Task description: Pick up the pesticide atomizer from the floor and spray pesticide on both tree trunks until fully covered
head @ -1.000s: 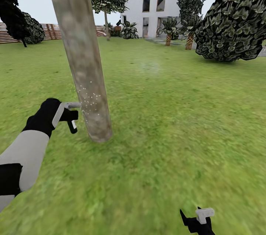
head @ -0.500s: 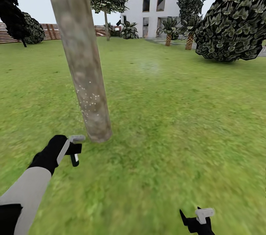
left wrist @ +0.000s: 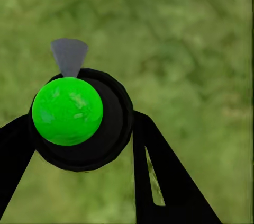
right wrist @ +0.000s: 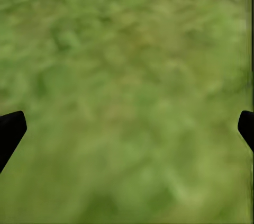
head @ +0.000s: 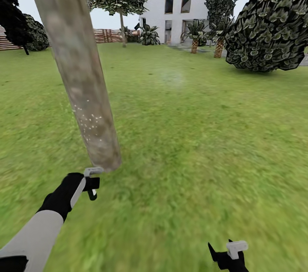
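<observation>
Green-capped atomizer (left wrist: pixel 67 110) in left tool (left wrist: pixel 79 144), speckled trunk (head: pixel 81 92) ahead

Flat, bright daylight render, pale overcast sky, no clear light direction. No clear cast shadow under the tree trunk (head: pixel 81 88), only a soft dark one under the right bush (head: pixel 269 32); other shading is only texture mottling. No glare. Grass floor (head: pixel 205 143) is smeared and low-res, worst toward the head view's lower edge; far house (head: pixel 179 2) and foliage are blocky but sharper. Whitish pesticide (head: pixel 90 120) specks read crisp against the trunk. Both wrist views: grass is a soft green blur, claw fingers (left wrist: pixel 159 176) are near-black silhouettes with no surface detail. Green ball (left wrist: pixel 67 110) is saturated with faint mottling.
</observation>
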You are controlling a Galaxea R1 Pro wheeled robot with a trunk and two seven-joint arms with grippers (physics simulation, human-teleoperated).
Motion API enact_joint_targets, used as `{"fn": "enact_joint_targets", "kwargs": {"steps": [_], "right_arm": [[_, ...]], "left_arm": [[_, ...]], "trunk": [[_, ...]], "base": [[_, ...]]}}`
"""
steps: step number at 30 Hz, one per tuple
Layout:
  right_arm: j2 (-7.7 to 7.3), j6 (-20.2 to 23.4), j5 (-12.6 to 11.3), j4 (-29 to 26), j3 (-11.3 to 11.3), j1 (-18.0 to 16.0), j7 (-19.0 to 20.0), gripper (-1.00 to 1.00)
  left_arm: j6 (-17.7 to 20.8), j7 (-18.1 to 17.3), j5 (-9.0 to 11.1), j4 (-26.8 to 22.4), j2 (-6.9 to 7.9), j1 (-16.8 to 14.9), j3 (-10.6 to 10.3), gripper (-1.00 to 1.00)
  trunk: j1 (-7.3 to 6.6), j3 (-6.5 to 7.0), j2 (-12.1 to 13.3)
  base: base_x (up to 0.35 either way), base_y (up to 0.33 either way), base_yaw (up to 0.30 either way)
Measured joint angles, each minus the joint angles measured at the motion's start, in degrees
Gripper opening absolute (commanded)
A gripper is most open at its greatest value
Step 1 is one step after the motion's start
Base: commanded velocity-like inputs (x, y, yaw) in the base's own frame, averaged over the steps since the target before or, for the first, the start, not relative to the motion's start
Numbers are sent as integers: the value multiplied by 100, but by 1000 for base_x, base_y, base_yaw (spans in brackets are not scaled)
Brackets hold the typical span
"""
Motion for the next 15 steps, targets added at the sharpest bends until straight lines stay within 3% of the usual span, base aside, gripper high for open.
{"fn": "enact_joint_targets", "kwargs": {"steps": [3, 8, 11, 15], "right_arm": [[0, 0, 0, 0, 0, 0, 0, 100], [0, 0, -8, 0, 0, 0, 0, 100], [0, 0, -9, 0, -1, 0, 0, 100], [0, 0, -7, 0, -1, 0, 0, 100]], "left_arm": [[34, -14, 0, 0, 4, 5, 8, -100], [57, -32, -9, 0, 40, 5, 75, -100], [59, -49, -4, -1, 38, 5, 343, -100], [59, -50, 10, -6, 9, 5, 398, -100]], "trunk": [[0, 0, 0], [0, 0, 0], [0, 0, 0], [0, 0, 0]], "base": [[121, -187, 0], [37, -21, 27], [1, -1, 227], [0, 0, 271]]}}
